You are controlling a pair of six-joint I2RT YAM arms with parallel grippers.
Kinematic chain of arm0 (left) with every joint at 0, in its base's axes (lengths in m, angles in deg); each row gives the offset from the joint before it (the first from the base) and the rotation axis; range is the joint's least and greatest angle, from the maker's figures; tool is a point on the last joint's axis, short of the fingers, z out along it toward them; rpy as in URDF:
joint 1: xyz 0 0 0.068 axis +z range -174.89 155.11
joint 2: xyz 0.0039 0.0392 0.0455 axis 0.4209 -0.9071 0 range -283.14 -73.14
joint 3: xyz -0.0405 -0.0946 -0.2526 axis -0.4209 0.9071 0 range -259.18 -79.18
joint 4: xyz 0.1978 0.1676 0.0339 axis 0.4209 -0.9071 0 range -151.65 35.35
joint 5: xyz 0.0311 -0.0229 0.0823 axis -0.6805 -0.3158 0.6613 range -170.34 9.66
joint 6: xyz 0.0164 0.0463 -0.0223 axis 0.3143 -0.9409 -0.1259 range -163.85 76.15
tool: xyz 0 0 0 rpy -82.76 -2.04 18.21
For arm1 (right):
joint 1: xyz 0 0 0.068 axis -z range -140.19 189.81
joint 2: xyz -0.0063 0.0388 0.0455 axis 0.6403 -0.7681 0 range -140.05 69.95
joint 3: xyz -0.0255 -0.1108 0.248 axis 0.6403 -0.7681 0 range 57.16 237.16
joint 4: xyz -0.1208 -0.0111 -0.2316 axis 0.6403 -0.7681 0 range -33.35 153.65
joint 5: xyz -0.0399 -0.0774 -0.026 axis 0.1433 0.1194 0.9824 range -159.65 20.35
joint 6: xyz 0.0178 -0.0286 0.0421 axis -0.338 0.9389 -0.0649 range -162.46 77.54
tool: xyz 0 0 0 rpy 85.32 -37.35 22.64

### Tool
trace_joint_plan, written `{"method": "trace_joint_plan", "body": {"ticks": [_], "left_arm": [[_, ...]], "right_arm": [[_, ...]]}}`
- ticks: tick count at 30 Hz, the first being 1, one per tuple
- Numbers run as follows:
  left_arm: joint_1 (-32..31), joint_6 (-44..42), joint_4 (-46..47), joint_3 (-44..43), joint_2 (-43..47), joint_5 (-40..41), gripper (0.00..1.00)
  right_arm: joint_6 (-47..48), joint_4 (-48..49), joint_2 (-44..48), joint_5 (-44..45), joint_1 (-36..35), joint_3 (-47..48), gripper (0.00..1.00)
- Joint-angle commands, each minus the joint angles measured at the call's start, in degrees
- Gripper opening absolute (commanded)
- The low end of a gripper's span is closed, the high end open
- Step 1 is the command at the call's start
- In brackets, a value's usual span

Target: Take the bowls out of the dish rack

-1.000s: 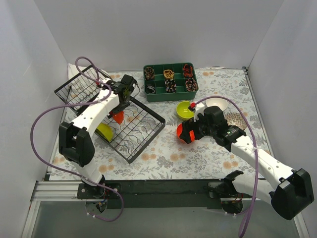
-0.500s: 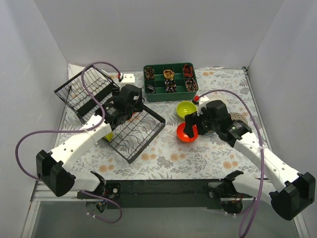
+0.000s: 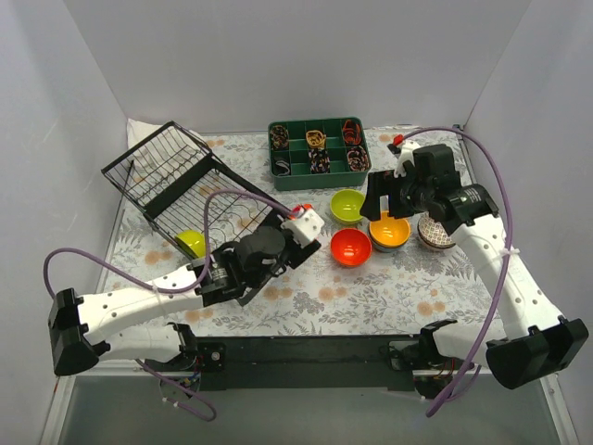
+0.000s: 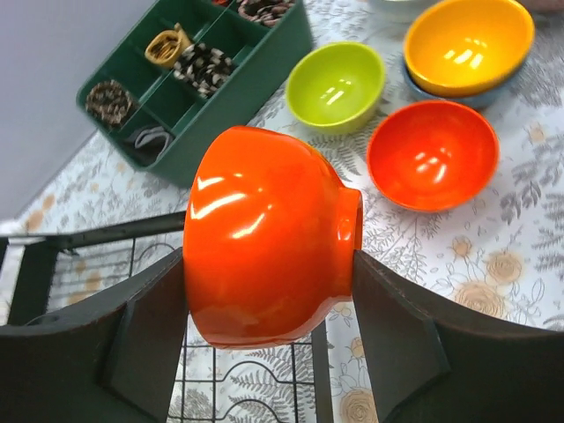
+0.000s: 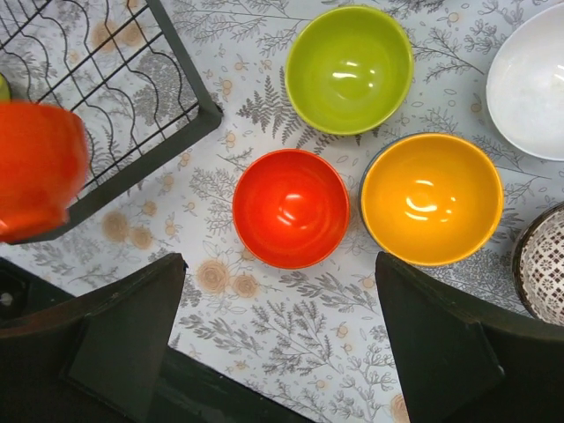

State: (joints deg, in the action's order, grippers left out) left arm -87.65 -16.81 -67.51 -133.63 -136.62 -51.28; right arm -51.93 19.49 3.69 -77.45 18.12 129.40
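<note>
Flanking floral tablecloth [image 3: 371, 297], plain grey walls [image 3: 306, 65]

1. Orange bowl [image 4: 264, 238], between the fingers [image 4: 145, 344] of the left gripper [image 4: 269, 273]: smooth, high gloss, sharp highlights. I cannot tell glazed ceramic from plastic.
2. Red bowl [image 5: 291, 207], lime bowl [image 5: 349, 69], yellow bowl [image 5: 432, 198], white bowl [image 5: 539, 79]: I see the same smooth, shiny insides.
3. Mosaic bowl [image 5: 548, 264]: patterned inside, duller sheen.
4. Dish rack [image 5: 132, 106]: thin black wire, coated by the look, satin.
5. Green tray [image 4: 220, 97]: moulded plastic, semi-matt.
6. Worktop cover [image 5: 291, 344]: floral print, matt, flat.
7. Fingers of the left gripper and right gripper [image 5: 280, 264]: matt black; I read them as plastic.
</note>
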Motion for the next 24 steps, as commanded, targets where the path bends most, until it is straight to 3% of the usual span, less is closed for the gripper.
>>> {"method": "trace_joint_plan", "body": {"ticks": [1, 6, 12, 20, 24], "left_arm": [[-8.6, -13.6, 11.4, 3.6, -0.2, 7.1, 0.08], [-16.8, -26.1, 28.4, 10.5, -3.5, 13.3, 0.07], [-20.0, -41.4, 47.0, 15.5, -10.3, 14.4, 0.07], [-20.3, -48.1, 55.4, 16.6, -15.3, 12.3, 0.07], [-20.2, -47.8, 54.3, 15.9, -16.3, 11.1, 0.08]], "right_arm": [[-2.7, -8.3, -2.9, -4.7, 0.5, 8.5, 0.96], [-4.7, -12.5, -6.1, -8.1, 0.4, 13.4, 0.95], [-6.3, -13.8, -8.0, -10.7, -1.9, 12.9, 0.94], [-7.9, -14.1, -10.3, -10.7, -4.8, 11.6, 0.93], [-8.0, -14.1, -12.7, -9.7, -6.3, 11.6, 0.92]]}}
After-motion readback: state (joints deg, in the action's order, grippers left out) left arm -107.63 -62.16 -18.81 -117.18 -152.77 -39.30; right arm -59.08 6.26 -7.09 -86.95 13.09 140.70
